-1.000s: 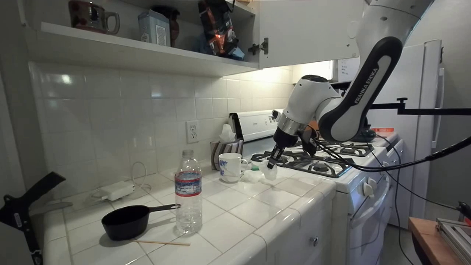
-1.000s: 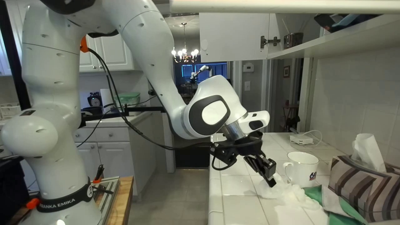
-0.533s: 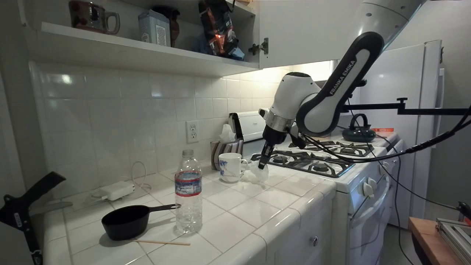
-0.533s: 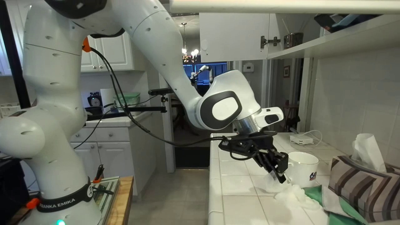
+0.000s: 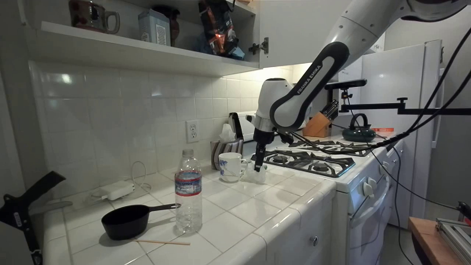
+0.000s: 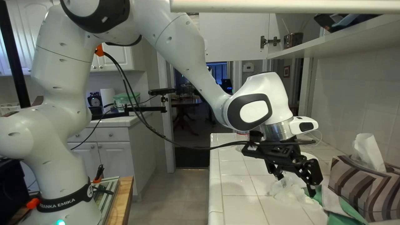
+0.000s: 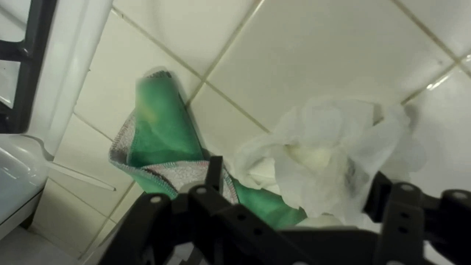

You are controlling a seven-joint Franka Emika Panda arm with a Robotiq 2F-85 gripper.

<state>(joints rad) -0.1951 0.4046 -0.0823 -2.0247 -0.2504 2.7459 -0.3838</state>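
The crumpled tissue (image 7: 323, 158) lies right of centre in the wrist view, largely between the widely parted, empty fingers of the gripper (image 7: 297, 183). Low, level fingertips kept off the green cloth (image 7: 165, 123), left of centre, would likely suit limp paper. Whether either touches tissue is unclear; the gripper hides the cloth's bottom.

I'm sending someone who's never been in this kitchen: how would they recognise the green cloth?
Start at the white gas stove, then look at the tiled counter adjoining it. The green cloth lies there between the striped tissue box and a crumpled white wad. Unlike either, it is bright green, folded over to show a greyish, stitch-edged underside.
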